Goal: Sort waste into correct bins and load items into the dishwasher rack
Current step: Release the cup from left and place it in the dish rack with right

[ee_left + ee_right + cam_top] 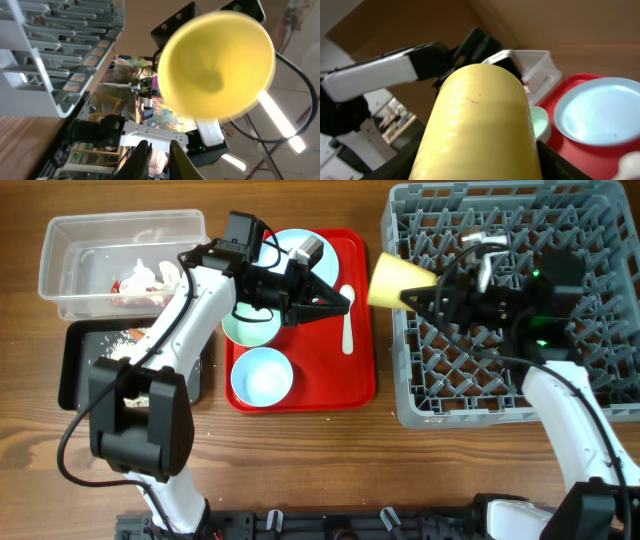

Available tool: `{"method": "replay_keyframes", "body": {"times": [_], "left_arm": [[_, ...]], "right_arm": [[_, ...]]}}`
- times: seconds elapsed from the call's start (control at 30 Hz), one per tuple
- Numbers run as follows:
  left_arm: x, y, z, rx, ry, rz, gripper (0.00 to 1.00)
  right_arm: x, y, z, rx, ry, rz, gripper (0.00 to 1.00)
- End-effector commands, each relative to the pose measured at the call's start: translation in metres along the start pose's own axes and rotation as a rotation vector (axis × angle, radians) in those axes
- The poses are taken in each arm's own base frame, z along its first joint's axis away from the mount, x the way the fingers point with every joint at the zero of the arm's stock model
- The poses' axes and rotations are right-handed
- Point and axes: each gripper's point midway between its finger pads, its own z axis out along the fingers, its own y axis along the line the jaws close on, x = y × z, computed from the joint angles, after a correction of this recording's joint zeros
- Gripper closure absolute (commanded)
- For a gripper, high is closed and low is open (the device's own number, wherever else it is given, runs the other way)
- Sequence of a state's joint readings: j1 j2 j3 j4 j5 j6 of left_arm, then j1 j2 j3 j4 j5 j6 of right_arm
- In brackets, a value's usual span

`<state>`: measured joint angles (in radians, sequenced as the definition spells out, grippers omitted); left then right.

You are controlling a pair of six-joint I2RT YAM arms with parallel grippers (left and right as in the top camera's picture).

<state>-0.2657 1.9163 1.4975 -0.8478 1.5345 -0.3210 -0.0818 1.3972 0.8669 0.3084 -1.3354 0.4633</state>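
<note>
Currently the right tool (418, 297), clamped around the yellow cup (395, 280), is holding it sideways above the rack's (405, 412) left rim near the surface's (300, 465) right edge, well clear of the pegs (470, 370).

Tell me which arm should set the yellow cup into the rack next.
Right: the right end effector holds the yellow cup beside the rack; the left end effector is over the red tray.
</note>
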Motion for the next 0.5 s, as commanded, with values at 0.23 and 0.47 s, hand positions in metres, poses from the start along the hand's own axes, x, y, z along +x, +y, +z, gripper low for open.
{"method": "replay_keyframes", "body": {"times": [0.23,0.47], "left_arm": [[-0.042,0.092,-0.044,-0.659,-0.286,0.026,0.8],[-0.045,0.125,-0.079,-0.921,-0.37,-0.019,0.75]], "right_arm": [[0.006,-0.076,-0.048,0.416,-0.094,0.194,0.58],[-0.006,-0.067,-0.084,0.736,-0.131,0.178,0.57]]}}
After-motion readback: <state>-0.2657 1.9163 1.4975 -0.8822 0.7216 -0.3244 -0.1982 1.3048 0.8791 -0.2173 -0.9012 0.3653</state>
